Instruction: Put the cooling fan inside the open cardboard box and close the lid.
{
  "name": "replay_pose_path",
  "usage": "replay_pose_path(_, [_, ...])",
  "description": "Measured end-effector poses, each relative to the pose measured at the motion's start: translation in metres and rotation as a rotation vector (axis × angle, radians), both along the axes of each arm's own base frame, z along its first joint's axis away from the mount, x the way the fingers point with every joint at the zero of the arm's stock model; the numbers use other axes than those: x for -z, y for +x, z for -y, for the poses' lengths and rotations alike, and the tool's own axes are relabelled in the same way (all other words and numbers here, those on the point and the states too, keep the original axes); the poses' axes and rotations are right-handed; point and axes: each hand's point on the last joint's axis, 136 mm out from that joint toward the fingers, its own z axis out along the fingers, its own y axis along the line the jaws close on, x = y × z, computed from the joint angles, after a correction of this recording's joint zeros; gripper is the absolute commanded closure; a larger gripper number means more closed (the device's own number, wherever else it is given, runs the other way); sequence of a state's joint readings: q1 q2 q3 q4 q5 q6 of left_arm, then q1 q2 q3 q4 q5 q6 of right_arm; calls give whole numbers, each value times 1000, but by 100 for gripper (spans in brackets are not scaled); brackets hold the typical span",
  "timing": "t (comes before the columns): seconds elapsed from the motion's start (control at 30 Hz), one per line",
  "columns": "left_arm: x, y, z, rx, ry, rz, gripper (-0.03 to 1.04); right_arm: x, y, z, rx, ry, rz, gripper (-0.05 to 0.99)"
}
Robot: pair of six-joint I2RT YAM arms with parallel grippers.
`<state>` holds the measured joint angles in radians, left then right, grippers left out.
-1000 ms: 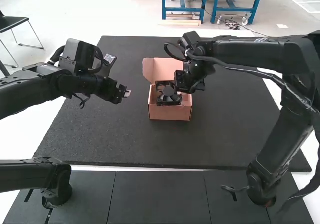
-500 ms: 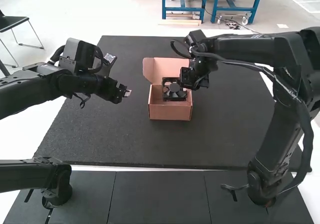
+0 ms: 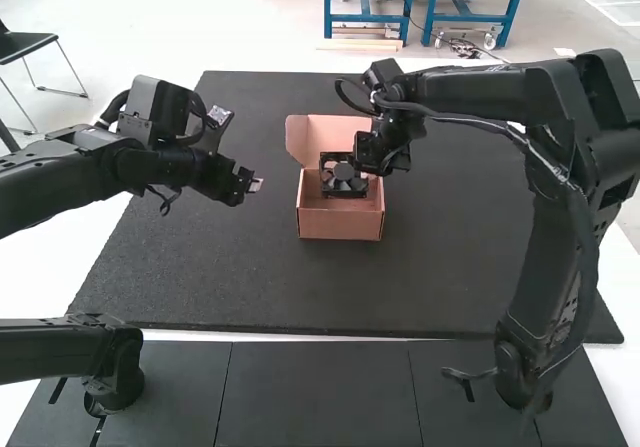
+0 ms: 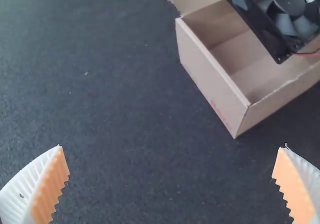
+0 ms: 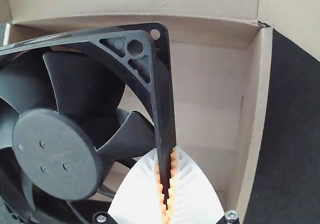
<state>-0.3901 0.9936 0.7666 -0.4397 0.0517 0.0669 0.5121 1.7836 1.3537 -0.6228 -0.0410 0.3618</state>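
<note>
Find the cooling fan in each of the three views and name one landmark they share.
High view: cooling fan at picture centre, tilted over the cardboard box.
Left wrist view: cooling fan tilted above the box's opening.
Right wrist view: cooling fan frame pinched in the right gripper.
Shared landmark: the cardboard box.

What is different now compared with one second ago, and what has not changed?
The right gripper, shut on the cooling fan by its frame, shifted it slightly toward the lid side of the cardboard box. The fan is not released and hangs tilted over the opening. The left gripper, open, as well as the box and lid, stayed as they were.
</note>
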Motion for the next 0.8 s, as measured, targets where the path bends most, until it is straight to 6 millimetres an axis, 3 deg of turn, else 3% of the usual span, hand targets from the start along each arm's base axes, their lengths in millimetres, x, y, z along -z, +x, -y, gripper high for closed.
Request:
replay_pose_path(0.4, [-1, -1, 0, 0, 1, -3, 5, 18, 1, -2, -7, -14, -36, 96])
replay_pose_path(0.6, [-15, 4, 2, 0, -12, 28, 5, 30, 0, -3, -10, -23, -64, 96])
replay_pose_path(0.8, [-16, 4, 2, 0, -12, 27, 5, 37, 0, -3, -13, -30, -76, 96])
